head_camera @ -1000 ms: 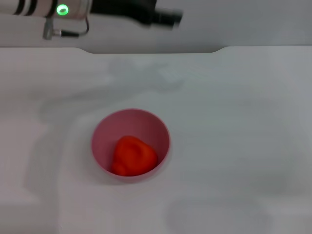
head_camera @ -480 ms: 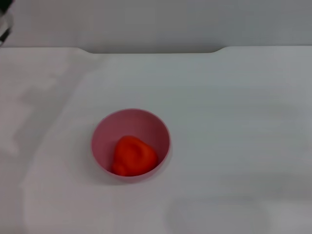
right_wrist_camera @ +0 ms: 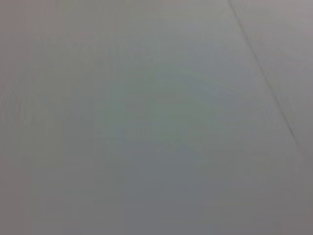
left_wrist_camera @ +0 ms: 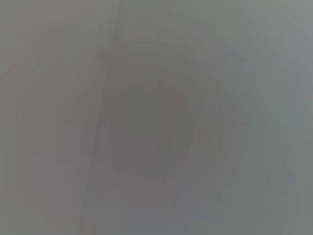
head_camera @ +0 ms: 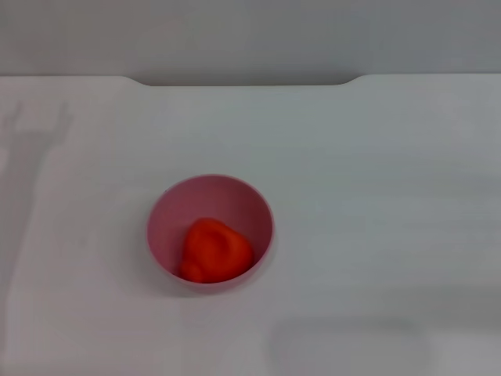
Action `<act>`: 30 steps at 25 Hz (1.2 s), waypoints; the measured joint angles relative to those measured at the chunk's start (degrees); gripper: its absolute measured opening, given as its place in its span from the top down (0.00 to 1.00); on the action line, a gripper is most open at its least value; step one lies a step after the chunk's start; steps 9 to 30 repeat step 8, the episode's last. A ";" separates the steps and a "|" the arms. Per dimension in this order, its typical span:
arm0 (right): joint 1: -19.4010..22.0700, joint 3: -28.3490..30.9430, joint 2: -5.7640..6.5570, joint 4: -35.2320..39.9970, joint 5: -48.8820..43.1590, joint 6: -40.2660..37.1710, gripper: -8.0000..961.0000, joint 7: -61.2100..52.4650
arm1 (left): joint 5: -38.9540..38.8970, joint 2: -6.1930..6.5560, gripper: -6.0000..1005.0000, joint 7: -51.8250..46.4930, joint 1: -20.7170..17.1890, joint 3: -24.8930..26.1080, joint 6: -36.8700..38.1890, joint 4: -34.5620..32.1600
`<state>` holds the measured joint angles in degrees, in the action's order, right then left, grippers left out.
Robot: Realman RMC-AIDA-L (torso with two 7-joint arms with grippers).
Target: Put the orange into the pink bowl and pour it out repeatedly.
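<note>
The pink bowl (head_camera: 210,233) stands upright on the white table, left of the middle in the head view. The orange (head_camera: 213,251) lies inside it, toward the near side of the bowl. Neither gripper shows in the head view. Only a faint shadow of an arm lies on the table at the far left. The left wrist view and the right wrist view show only plain grey surface.
The white table (head_camera: 376,204) has its far edge along the top of the head view, with a shallow notch in the middle of that edge. A grey wall lies beyond it.
The left arm, seen along the top left of the head view one second ago, has moved off to the left and out of view. The bowl and the orange have not moved.
</note>
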<state>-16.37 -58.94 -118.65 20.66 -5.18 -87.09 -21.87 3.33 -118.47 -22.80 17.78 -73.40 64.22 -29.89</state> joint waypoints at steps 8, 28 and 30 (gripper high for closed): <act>-0.69 0.04 -0.04 -0.01 0.00 0.00 0.43 1.08 | -0.21 0.15 0.20 0.12 0.21 -0.15 0.04 0.91; -0.69 0.04 -0.04 -0.01 0.00 0.00 0.43 1.08 | -0.21 0.15 0.20 0.12 0.21 -0.15 0.04 0.91; -0.69 0.04 -0.04 -0.01 0.00 0.00 0.43 1.08 | -0.21 0.15 0.20 0.12 0.21 -0.15 0.04 0.91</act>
